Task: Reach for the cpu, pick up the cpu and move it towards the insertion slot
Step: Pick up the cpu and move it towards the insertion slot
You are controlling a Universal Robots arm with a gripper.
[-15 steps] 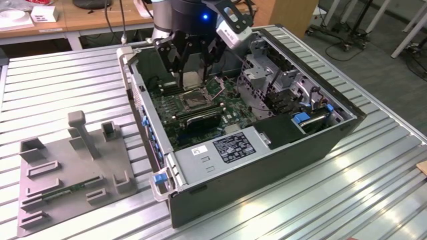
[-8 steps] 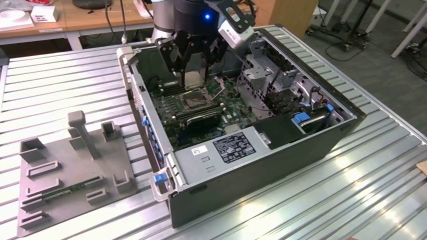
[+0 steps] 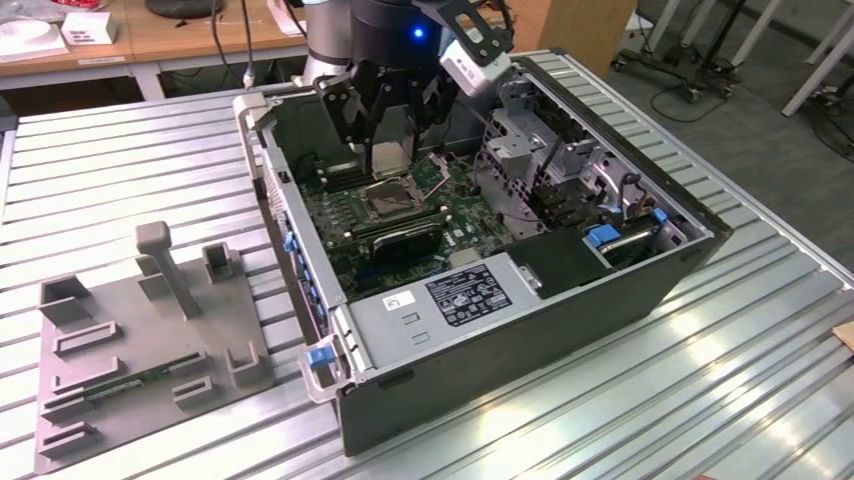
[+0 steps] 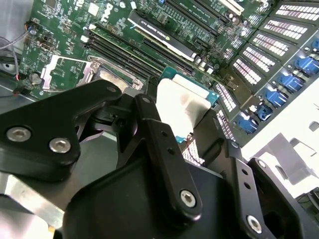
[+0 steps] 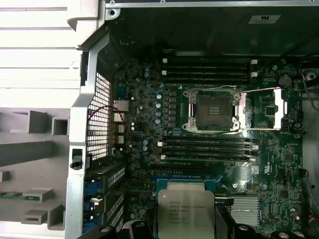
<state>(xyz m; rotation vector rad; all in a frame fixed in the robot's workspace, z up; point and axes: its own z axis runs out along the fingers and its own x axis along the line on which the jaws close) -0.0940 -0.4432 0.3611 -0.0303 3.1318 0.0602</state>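
The exterior view looks down at an angle from well above the table (image 3: 747, 400), taking in the whole open computer case (image 3: 534, 330). The first wrist view faces almost straight down onto the motherboard (image 5: 144, 99) from fairly near. The second wrist view sits closer, looking obliquely past the claw (image 4: 185, 130). Both wrist views share the insertion slot (image 5: 212, 110) and the cpu (image 5: 185, 211).

In the second wrist view, the gripper's (image 4: 187, 130) black linkage covers the cpu's (image 4: 179, 102) lower half from 6 o'clock, and the insertion slot (image 4: 75, 72) is partly hidden behind it. In the first wrist view, the cpu (image 5: 185, 209) is cut off at the frame's 6 o'clock edge. In the exterior view, the computer case (image 3: 534, 340) wall hides the motherboard's (image 3: 400, 215) near edge.
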